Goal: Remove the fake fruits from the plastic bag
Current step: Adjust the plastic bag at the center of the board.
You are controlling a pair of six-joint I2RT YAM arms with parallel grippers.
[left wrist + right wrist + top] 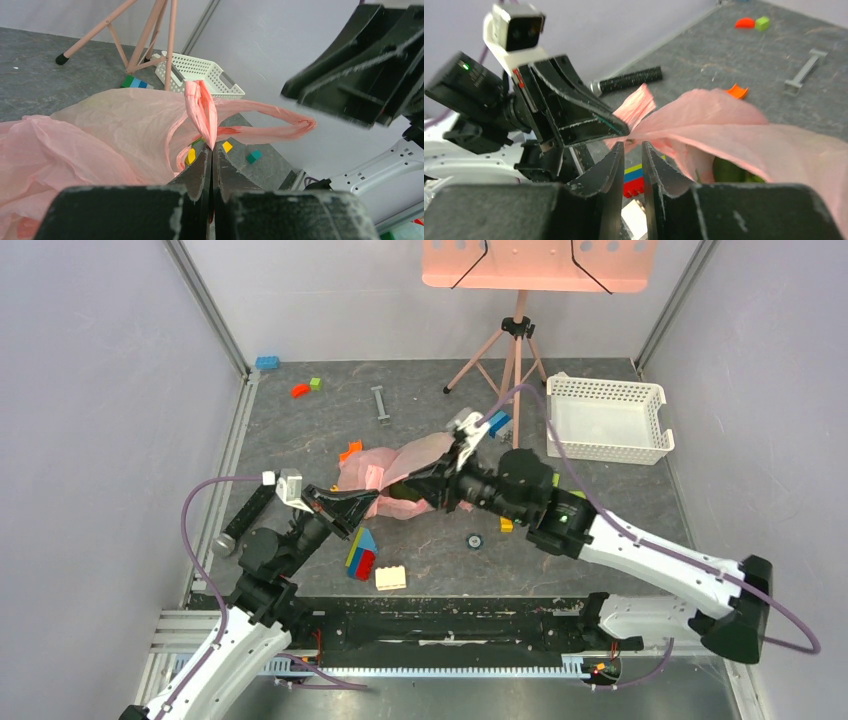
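The pink plastic bag (395,465) lies crumpled mid-table, one end lifted. My left gripper (212,149) is shut on a bunched pink handle of the bag (202,110); the other handle loop (270,131) hangs free to the right. My right gripper (633,145) faces the left one, its jaws a narrow gap apart. Its tips are in the air above the bag's raised edge (744,135) with nothing between them. A dark green fake fruit (729,170) shows inside the bag's mouth; other fruits are hidden. From above, the left gripper (355,505) and right gripper (425,485) meet at the bag.
A white lattice basket (608,418) stands at the back right, beside a pink tripod (515,350). A stacked coloured block (362,552) and a cream block (391,578) lie near the front. An orange block (350,450), a grey piece (381,403) and a black cylinder (245,515) lie around the bag.
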